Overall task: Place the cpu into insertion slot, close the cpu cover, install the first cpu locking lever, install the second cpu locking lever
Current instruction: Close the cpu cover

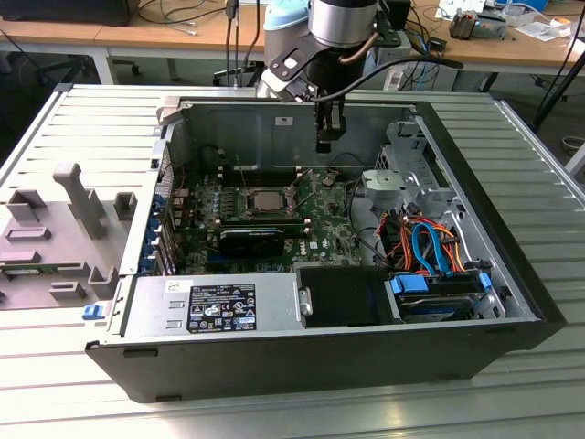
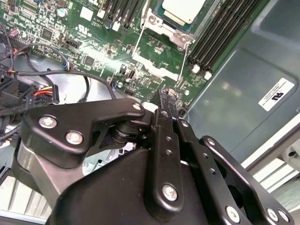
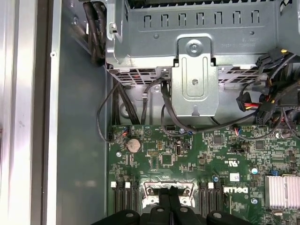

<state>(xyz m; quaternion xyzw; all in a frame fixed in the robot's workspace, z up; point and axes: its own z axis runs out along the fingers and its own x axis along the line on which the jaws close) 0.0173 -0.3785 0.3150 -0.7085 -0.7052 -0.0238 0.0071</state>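
Cpu (image 2: 180,10) lies seated in the insertion slot (image 2: 183,37); cpu cover (image 2: 140,52) stands open beside it. Fingers (image 2: 164,112) together, empty, hover near the cover. Risk: an off-centre push could slip off the thin plate, scraping the motherboard (image 2: 93,47).

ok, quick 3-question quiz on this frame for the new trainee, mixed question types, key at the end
1. True or false: the cpu already sits in the insertion slot.
2. Pick one. The gripper is: A) hanging above the green motherboard, clear of the cpu; B) pressing down on the cpu; C) clamped on the insertion slot's frame.
3. Short answer: in the exterior view, on which side of the motherboard do the orange and blue cables lie?

Key: 1 true. 2 A. 3 the exterior view's right.
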